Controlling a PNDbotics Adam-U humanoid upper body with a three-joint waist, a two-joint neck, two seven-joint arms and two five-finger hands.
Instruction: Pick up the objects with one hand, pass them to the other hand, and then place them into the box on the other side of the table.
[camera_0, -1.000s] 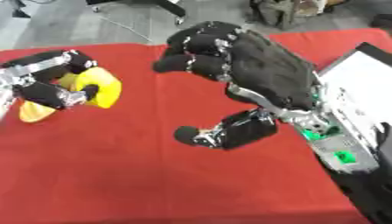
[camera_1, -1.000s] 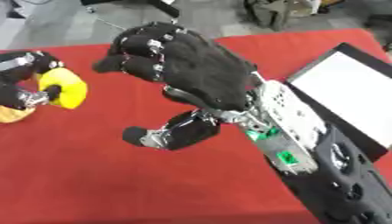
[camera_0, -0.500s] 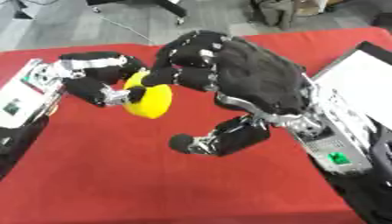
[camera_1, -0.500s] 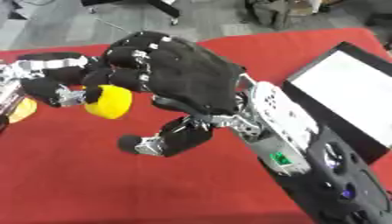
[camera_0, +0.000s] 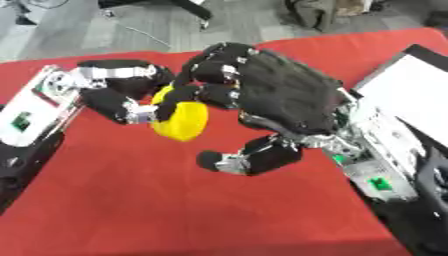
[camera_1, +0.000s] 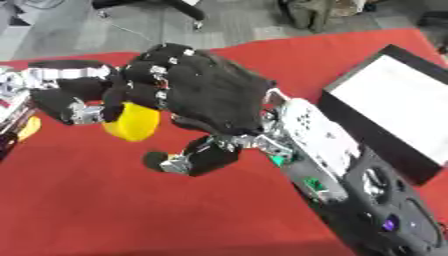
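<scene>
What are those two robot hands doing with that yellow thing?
They are passing it from one hand to the other. The left hand has its fingers curled round the yellow object, holding it above the red table. The right hand is closing its fingers over it from the other side. The box waits on the right.

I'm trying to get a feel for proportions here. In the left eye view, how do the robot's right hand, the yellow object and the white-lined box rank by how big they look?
1. Right hand, largest, though it is nearer the camera.
2. White-lined box, cut by the picture's edge, so unsure.
3. Yellow object, smallest, partly hidden by fingers of both hands.
</scene>
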